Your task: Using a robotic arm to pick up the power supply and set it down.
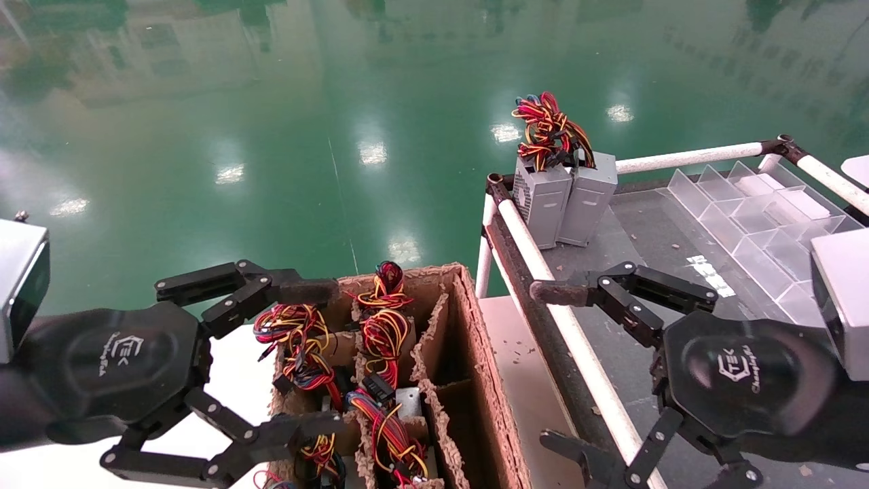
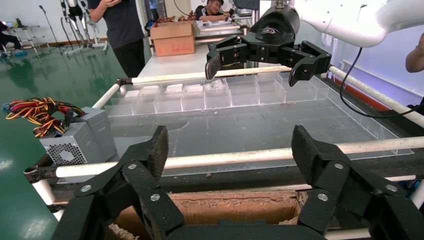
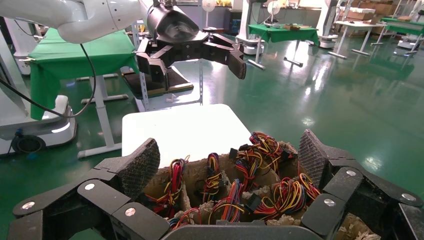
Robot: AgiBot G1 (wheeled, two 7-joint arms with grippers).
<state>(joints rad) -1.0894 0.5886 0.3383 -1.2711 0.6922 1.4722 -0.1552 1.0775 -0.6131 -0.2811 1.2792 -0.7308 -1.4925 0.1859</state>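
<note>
Green glossy floor; grey bench point(image 1: 652, 224) at robot's right. Two power supplies point(image 1: 563, 197) already upright at its far corner. More sit in cardboard box point(image 1: 475, 319). Left claw point(image 1: 271, 360) and right claw point(image 1: 577, 370) both spread, empty. Next pick not begun.

We see grey power supplies point(image 1: 565, 200) trailing red, yellow and black wires point(image 1: 548, 132), a brown cardboard box point(image 1: 468, 353), a glossy green floor point(image 1: 305, 102), black grippers point(image 1: 299, 360) with white logos, and a bench point(image 1: 638, 231) that looks dull grey.
</note>
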